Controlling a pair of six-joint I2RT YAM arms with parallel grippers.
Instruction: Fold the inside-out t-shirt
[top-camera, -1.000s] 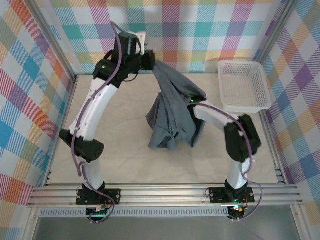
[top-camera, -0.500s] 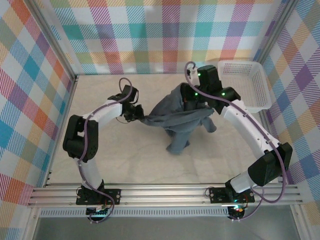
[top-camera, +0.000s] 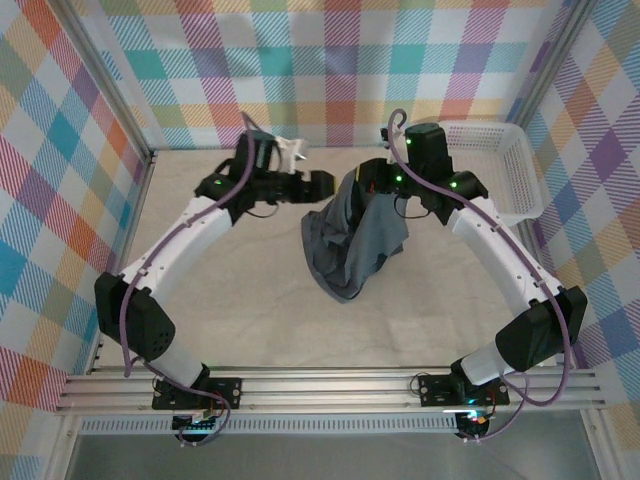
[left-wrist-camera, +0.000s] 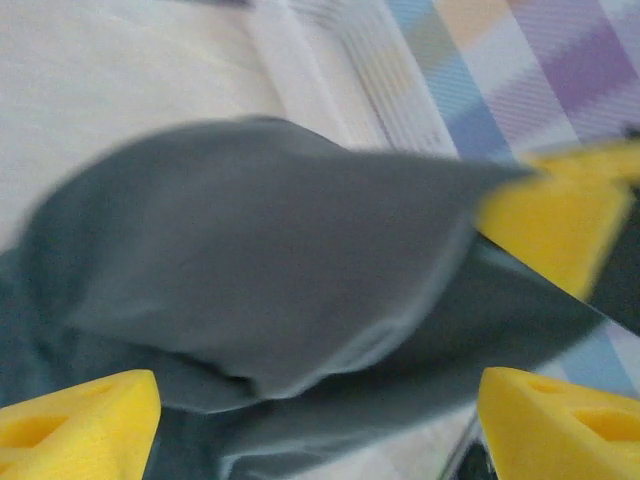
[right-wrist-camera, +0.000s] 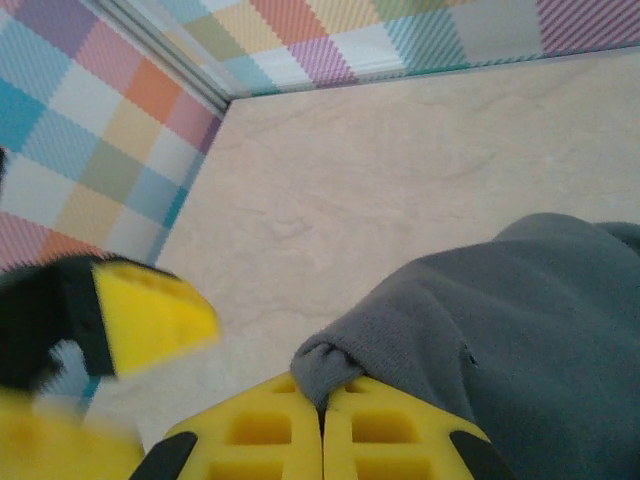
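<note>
The slate-grey t-shirt (top-camera: 350, 245) hung bunched and creased at centre frame. The right gripper (right-wrist-camera: 322, 405) was clamped on its upper fold. The left gripper (top-camera: 322, 185), jaws apart, stood just left of it.

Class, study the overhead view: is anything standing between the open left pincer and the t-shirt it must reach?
Nothing visible does. The left pincer, jaws open, directly faces the t-shirt, which hangs from the shut right pincer; the white basket sits off to the far right.
</note>
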